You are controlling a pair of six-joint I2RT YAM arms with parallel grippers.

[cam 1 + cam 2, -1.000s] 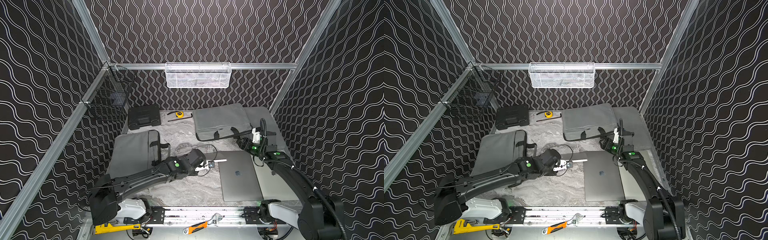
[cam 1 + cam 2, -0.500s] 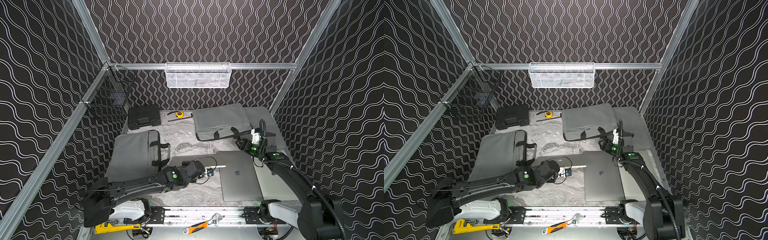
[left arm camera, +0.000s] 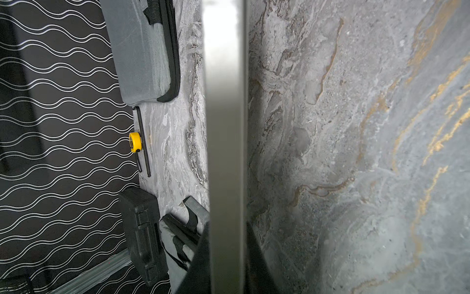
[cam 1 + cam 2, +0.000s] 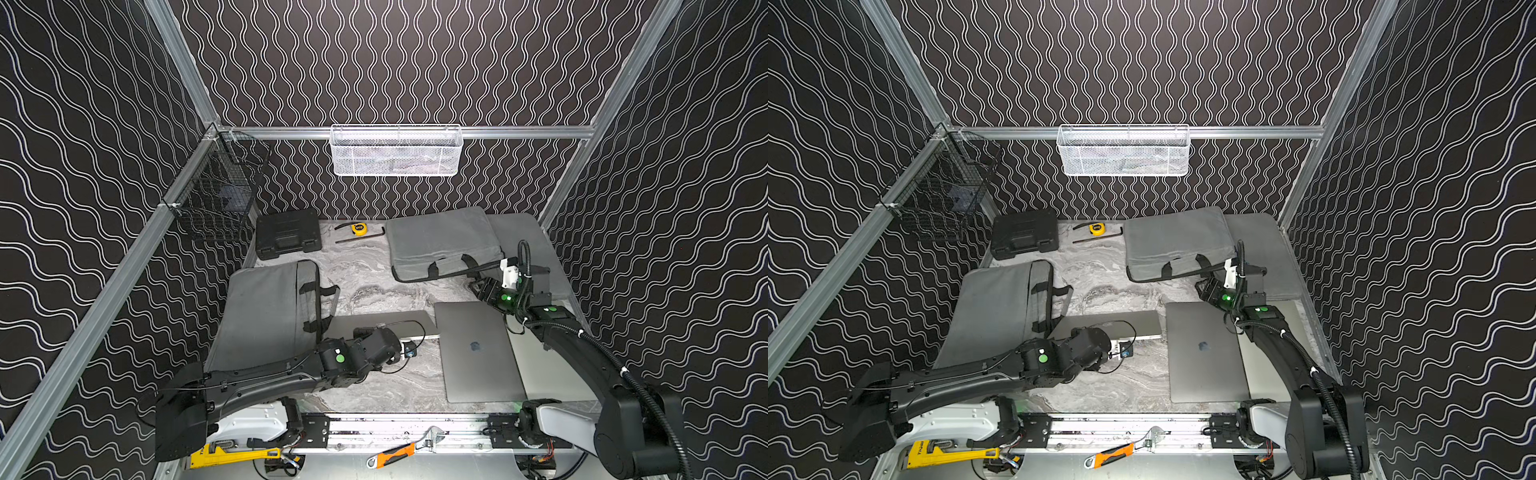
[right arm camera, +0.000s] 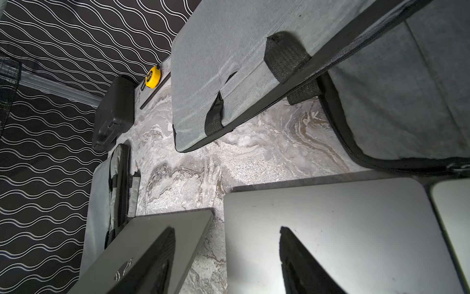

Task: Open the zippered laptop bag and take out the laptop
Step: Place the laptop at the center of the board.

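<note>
I record the left gripper [image 3: 226, 236] clamped on the edge of the laptop [image 4: 374, 319], which is held up above the table [image 4: 374, 286], one end at the mouth of the grey bag [image 4: 262, 316]. The right gripper [image 5: 226, 254] hangs with jaws apart, holding nothing.

Bare marble [image 4: 365, 274] between left bag [image 4: 262, 316] and far bag [image 4: 440, 241] seems passable.
</note>
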